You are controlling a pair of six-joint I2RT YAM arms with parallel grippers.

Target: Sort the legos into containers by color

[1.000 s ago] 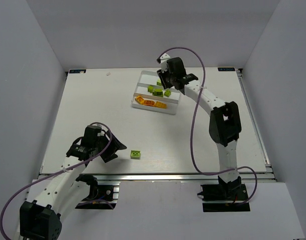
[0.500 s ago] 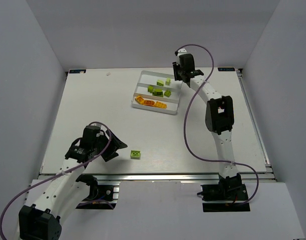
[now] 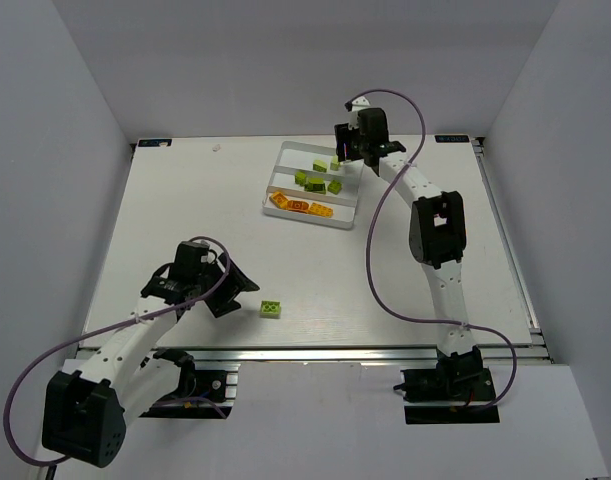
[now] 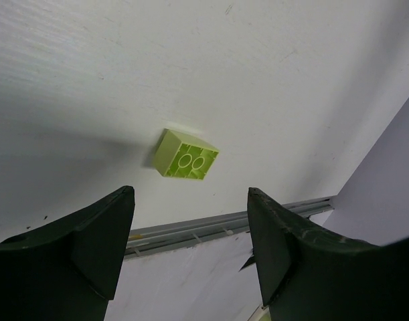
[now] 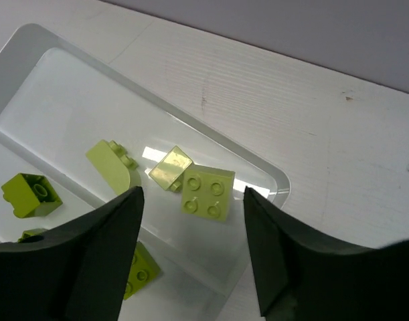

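The white tray [image 3: 307,219] stands at the back of the table with three long containers. Orange legos [image 3: 300,206] lie in the near slot, and lime legos [image 3: 310,181] fill the middle and far ones. My right gripper [image 3: 342,157] hangs open over the far slot's right end. Below its jaws [image 5: 193,192] a four-stud lime brick [image 5: 207,193] rests free beside a smaller smooth one [image 5: 171,167]. One loose lime brick [image 3: 272,309] sits near the table's front. My left gripper [image 3: 240,296] is open just left of it, and that brick [image 4: 186,155] lies ahead of the gripper [image 4: 189,194], untouched.
A grey rail [image 3: 315,352] runs along the table's near edge, close in front of the loose brick [image 4: 191,231]. White walls enclose the table on three sides. A purple cable [image 3: 380,260] loops beside the right arm.
My right arm swung to the tray's far right end and its jaws widened, leaving a lime brick in the far slot. My left gripper edged closer to the loose brick.
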